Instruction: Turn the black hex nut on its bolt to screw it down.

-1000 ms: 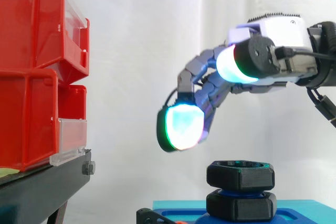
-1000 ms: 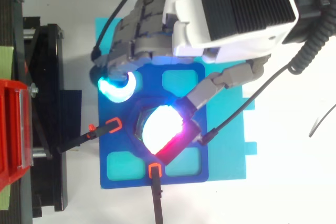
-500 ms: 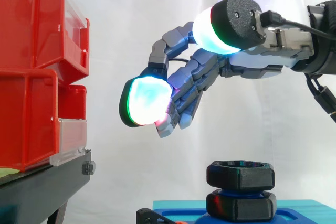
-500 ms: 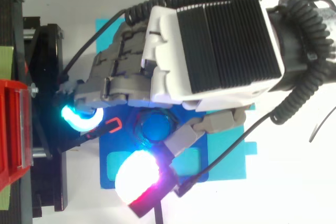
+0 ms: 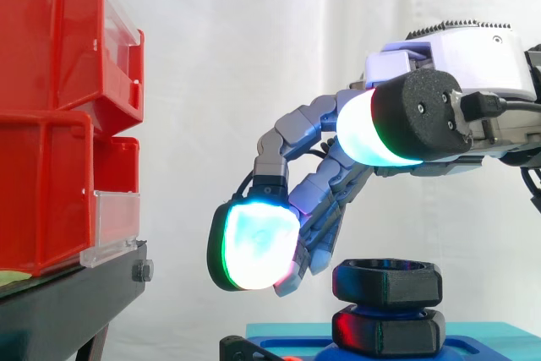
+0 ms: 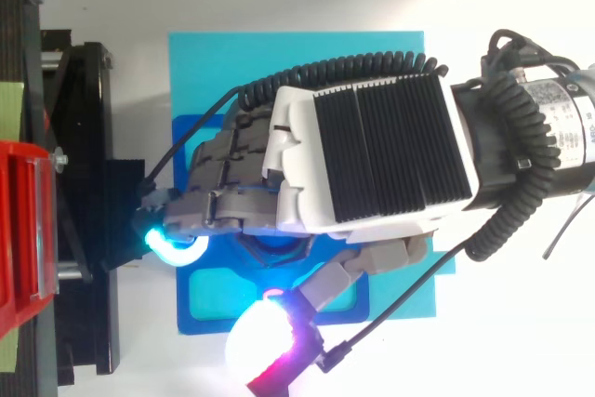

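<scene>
Since 0.5 s ago the hand (image 6: pixel 381 155) has dropped lower and slid right, toward the black hex nut (image 5: pixel 387 282). Fingers loosely bent and hanging, thumb held well apart on the near side; nothing gripped. A fingertip's thick rounded pad (image 5: pixel 254 247) glows white-cyan w/ a green rim, left of the nut and apart from it. Nut is matte, six-sided w/ an open bore, sitting level atop a second black hex piece (image 5: pixel 389 331) that catches a red sheen. Both stand on a dk-blue plate (image 6: pixel 209 299) w/ rounded pockets, over a flat cyan sheet (image 6: pixel 297 58). Glossy red bins (image 5: pixel 51 124) on a black stand (image 5: pixel 76 302), far left.
</scene>
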Robot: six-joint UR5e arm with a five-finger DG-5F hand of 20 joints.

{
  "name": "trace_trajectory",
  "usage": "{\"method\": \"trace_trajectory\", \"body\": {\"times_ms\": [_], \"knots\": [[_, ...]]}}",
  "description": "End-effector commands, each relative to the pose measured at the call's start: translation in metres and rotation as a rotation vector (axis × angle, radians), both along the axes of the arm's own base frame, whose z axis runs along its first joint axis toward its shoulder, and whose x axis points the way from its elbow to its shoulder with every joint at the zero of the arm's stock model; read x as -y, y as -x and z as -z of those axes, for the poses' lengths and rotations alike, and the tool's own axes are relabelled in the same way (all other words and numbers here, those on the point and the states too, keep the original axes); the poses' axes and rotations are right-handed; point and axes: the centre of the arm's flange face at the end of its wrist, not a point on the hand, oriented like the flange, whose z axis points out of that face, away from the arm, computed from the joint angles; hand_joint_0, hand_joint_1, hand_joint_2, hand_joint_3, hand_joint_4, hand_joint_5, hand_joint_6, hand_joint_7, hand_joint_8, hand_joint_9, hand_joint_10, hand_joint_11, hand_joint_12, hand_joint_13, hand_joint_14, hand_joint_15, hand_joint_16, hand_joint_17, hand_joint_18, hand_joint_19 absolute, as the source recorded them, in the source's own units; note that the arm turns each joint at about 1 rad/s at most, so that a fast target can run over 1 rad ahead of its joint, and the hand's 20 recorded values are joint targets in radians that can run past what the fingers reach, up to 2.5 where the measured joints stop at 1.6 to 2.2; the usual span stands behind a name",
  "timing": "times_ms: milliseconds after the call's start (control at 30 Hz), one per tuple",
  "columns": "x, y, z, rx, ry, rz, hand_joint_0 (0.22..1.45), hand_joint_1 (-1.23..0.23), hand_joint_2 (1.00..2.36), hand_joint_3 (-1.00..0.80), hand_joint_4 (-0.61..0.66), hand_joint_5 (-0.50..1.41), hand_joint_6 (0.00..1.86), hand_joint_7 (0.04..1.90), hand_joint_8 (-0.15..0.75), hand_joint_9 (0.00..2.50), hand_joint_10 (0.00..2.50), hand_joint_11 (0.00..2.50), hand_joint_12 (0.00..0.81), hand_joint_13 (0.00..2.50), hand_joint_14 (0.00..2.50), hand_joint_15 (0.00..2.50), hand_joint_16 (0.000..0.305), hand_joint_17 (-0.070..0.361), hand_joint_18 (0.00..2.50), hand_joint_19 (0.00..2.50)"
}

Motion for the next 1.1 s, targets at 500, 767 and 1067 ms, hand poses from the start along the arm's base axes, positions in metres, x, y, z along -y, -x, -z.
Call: {"method": "trace_trajectory", "body": {"times_ms": [500,767,1067], "knots": [[-0.0015,0.0017,0.0028,-0.013,0.001,-0.008,0.49,-0.26,1.0,-0.5,0.36,-0.22,0.87,0.71,0.384,0.75,0.01,0.59,0.412,0.84,0.01,0.28,0.056,0.127,0.9,0.36],[-0.0026,0.0024,0.004,-0.019,0.001,-0.009,0.49,-0.27,1.0,-0.5,0.36,-0.22,0.89,0.7,0.388,0.76,0.01,0.61,0.411,0.84,0.01,0.29,0.056,0.126,0.9,0.36],[0.0042,0.0033,0.0039,-0.024,0.002,-0.001,0.49,-0.27,1.0,-0.5,0.36,-0.22,0.9,0.71,0.389,0.76,0.01,0.61,0.411,0.84,0.01,0.29,0.056,0.126,0.9,0.35]]}}
